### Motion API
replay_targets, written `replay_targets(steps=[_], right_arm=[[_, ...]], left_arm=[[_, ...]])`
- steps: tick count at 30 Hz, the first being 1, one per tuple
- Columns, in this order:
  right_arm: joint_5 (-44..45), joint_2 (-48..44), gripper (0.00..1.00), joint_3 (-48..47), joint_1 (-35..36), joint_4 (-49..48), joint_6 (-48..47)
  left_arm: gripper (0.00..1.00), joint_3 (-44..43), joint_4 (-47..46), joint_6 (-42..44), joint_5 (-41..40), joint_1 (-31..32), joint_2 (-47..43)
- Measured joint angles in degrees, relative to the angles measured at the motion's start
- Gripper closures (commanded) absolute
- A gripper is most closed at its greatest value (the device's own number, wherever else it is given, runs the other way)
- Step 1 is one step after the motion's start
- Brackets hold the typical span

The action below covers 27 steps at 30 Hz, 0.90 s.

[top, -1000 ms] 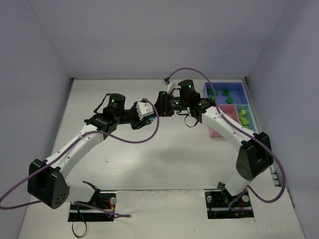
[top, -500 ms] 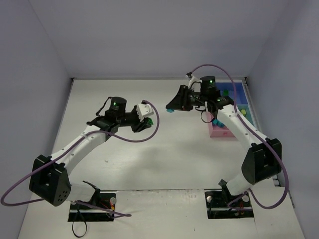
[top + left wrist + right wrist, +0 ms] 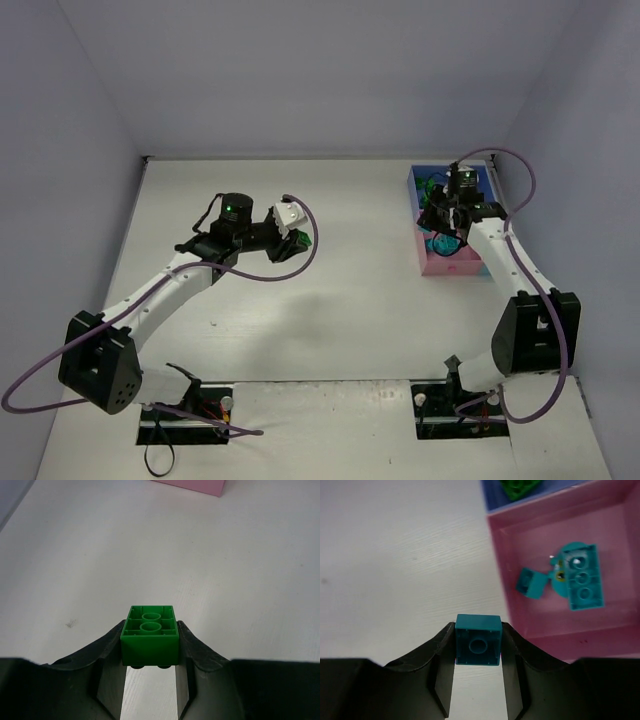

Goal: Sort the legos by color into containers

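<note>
My left gripper (image 3: 150, 645) is shut on a dark green brick (image 3: 150, 634), held above the bare table; in the top view it (image 3: 297, 240) is left of centre. My right gripper (image 3: 478, 647) is shut on a small cyan brick (image 3: 478, 640), held above the table just left of the pink tray (image 3: 615, 625). The pink tray holds a small cyan brick (image 3: 531, 582) and a longer cyan piece (image 3: 580, 577). The blue tray (image 3: 492, 500) above it holds a dark green brick (image 3: 520, 487). In the top view the trays (image 3: 440, 265) sit at the back right.
A corner of the pink tray (image 3: 192, 485) shows at the top of the left wrist view. Grey walls close the table on the left, back and right. The arm bases and cables are at the near edge.
My right arm has swung right, from the table's middle to the trays, carrying the cyan brick. My left gripper has stayed almost in place with the green brick.
</note>
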<state>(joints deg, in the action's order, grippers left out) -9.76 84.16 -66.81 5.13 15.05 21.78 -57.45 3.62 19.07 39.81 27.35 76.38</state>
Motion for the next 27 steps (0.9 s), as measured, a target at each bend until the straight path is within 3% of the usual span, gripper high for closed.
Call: replay_targets(steps=[5, 11, 17, 21, 27], right_arm=[[8.3, 2.6, 0.7, 1.2, -2.1, 1.1, 0.0], [9.5, 8.8, 0.38, 1.0, -3.8, 1.0, -0.2], [8.8, 8.4, 0.36, 1.0, -3.9, -0.3, -1.9], [3.1, 3.8, 0.36, 2.0, -2.7, -4.5, -5.6], [-10.4, -9.0, 0.37, 4.2, 6.7, -12.0, -14.5]], left_arm=[[1.0, 0.3, -2.5, -3.5, 0.7, 0.0, -0.1], [1.0, 0.9, -6.6, -12.0, 1.5, 0.0, -0.3], [1.0, 0.1, -8.2, -23.7, 2.7, 0.0, 0.2], [1.0, -2.3, -8.3, -30.8, 3.7, 0.0, 1.3], [1.0, -3.8, -9.2, -34.4, 7.7, 0.0, 1.7]])
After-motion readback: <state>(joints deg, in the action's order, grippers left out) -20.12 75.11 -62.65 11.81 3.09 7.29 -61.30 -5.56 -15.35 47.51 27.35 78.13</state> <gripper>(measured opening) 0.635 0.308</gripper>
